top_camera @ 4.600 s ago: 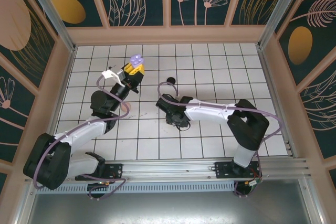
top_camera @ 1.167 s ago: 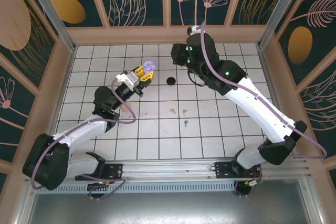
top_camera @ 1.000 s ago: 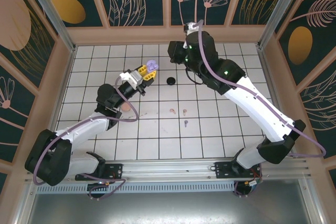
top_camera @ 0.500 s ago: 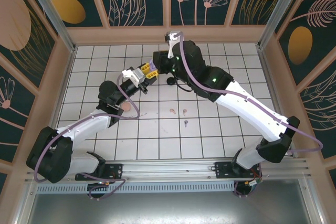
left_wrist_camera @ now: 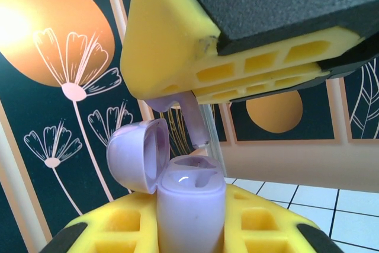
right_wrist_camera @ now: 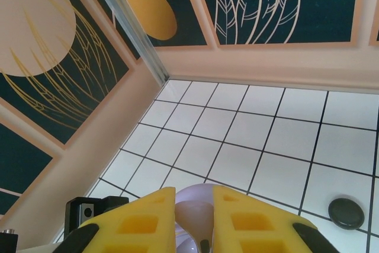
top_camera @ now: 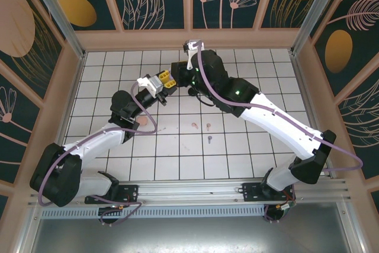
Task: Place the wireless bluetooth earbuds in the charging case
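Nearest the arm bases, three loose earbuds lay on the white tiled counter point(top_camera: 237, 158). The two pale pink earbuds point(top_camera: 201, 125) sat side by side, with the spare lilac earbud point(top_camera: 210, 138) just at their 5 o'clock. Farther out, a small black round object point(right_wrist_camera: 346, 213) sat on the tiles; whether it was another case could not be told.

Just beyond it, at its 10 o'clock in the top view, the two hands met above the counter. The left hand point(left_wrist_camera: 190, 217) was closed tight on the lilac charging case point(left_wrist_camera: 190, 194) and held it upright. The case's lid point(left_wrist_camera: 133, 155) was swung open to 9 o'clock. The right hand point(right_wrist_camera: 194, 191) was pinched narrowly on the held lilac earbud point(left_wrist_camera: 192, 117). In the left wrist view the earbud's stem pointed down, right above the case's open mouth at 12 o'clock.

A second before, the right hand had hung over the far tiles, well apart from the case at about its 2 o'clock. It had since swung across and come down over the left hand, which had stayed clamped on the case.

That probably meant the carry was over and the insertion was starting. The earbud did not look seated yet, so a short, well-aligned descent and a release seemed to remain. The loose earbuds would still be left to do.
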